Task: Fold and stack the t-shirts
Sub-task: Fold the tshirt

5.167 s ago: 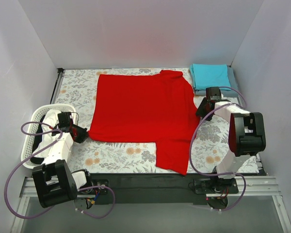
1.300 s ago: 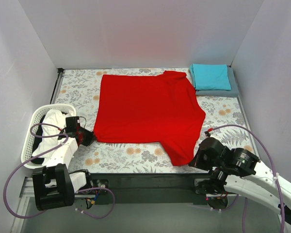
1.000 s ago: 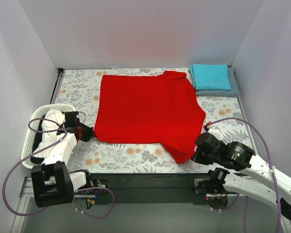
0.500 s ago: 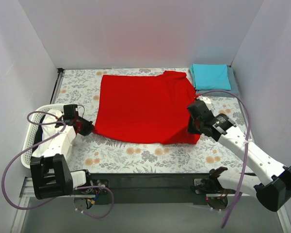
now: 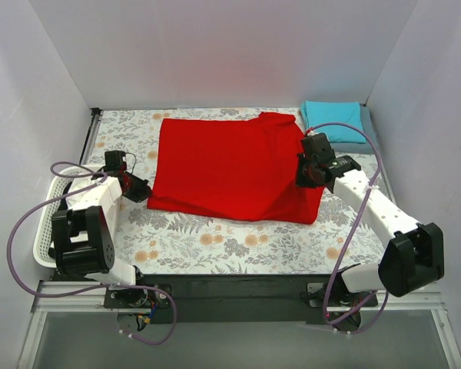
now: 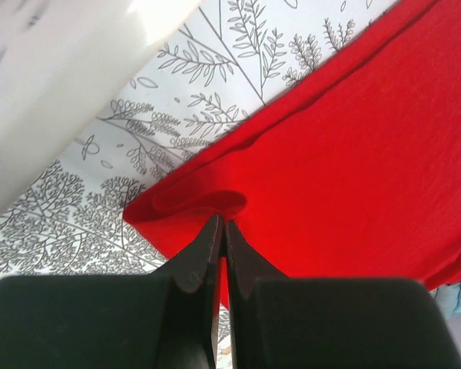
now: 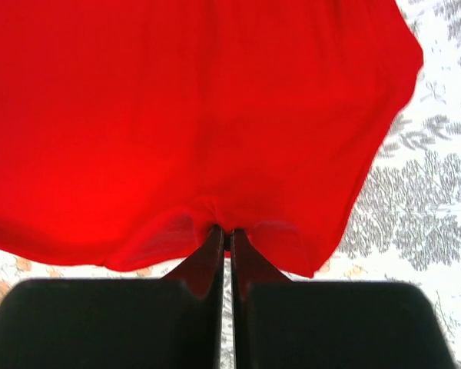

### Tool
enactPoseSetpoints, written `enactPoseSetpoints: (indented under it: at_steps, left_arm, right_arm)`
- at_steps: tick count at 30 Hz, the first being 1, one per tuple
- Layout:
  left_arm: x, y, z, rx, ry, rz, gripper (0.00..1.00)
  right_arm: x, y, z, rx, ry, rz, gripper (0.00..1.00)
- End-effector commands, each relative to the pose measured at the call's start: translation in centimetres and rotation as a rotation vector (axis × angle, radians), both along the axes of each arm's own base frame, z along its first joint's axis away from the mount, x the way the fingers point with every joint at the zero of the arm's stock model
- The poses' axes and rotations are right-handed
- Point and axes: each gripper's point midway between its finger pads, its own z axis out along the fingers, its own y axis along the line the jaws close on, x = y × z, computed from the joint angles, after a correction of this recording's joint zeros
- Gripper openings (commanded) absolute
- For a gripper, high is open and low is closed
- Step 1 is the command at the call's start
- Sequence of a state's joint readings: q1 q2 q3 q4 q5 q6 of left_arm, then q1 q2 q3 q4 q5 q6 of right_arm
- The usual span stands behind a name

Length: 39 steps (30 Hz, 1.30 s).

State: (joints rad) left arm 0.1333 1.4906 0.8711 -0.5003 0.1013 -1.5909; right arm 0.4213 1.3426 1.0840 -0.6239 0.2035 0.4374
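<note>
The left pincer (image 5: 143,189) (image 6: 221,227) is clamped together on the near left corner of the bright red short-sleeved cloth t-shirt (image 5: 230,165) (image 6: 338,154). In the left wrist view its two black fingers (image 6: 203,250) press tight on a small rolled lip of the hem. To the left of that arm, on the flower-patterned bench (image 5: 215,244), stands the white plastic lattice basket (image 5: 41,234), partly hidden by the arm.

The red t-shirt lies spread over the middle of the bench, mostly flat. On its right side the right pincer (image 5: 301,179) (image 7: 224,233) is likewise clamped on red cloth (image 7: 200,100). From there a fold of the shirt slopes down to the near right corner, which rests on the bench.

In the far right corner sits the teal folded cloth t-shirt (image 5: 334,119), stacked on the grey-blue folded cloth t-shirt (image 5: 371,132), of which only an edge shows, just beyond the right arm.
</note>
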Motion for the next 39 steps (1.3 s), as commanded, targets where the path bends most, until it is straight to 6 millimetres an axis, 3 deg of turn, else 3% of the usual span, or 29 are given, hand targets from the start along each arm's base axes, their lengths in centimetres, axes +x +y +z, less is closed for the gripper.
enactPoseSetpoints:
  at_steps: [1, 11, 23, 39]
  left_arm:
    - [2.1, 0.0, 1.5, -0.002, -0.053, 0.001, 0.00]
    - [5.0, 0.0, 1.9, -0.023, -0.069, 0.012, 0.00]
    - [6.8, 0.0, 2.3, -0.040, -0.086, 0.020, 0.00]
    - [8.5, 0.0, 2.8, -0.055, -0.128, 0.023, 0.00]
  right_arm:
    - [3.4, 1.2, 2.4, 0.048, -0.094, 0.026, 0.01]
    - [6.7, -0.6, 1.7, 0.082, -0.090, -0.027, 0.01]
    - [10.4, -2.0, 3.2, 0.121, -0.141, -0.090, 0.01]
    - [11.0, -4.0, 3.1, 0.133, -0.152, -0.151, 0.01]
